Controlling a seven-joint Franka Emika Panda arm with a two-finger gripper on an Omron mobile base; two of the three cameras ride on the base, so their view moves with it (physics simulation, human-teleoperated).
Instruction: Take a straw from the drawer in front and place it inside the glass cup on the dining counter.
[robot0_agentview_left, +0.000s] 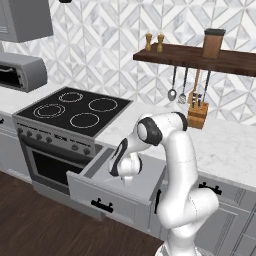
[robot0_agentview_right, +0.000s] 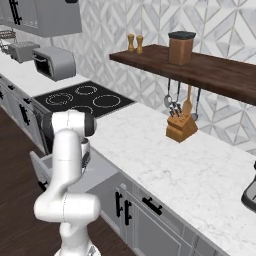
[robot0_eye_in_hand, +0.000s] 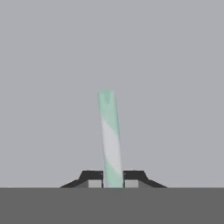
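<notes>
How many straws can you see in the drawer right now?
1. The straw lies on the drawer floor, pinched between the shut gripper fingers. The arm blocks much of the drawer in both base views, so others may be hidden.

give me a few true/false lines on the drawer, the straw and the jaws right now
1. The drawer is pulled open. True.
2. The gripper has its jaws wide open, nothing between them. False: they are shut on the straw.
3. The straw is plain black. False: it is pale green and white.
4. The arm reaches down into the drawer. True.
5. The stove sits right of the knife block in the left base view. False: it is to the left.
</notes>
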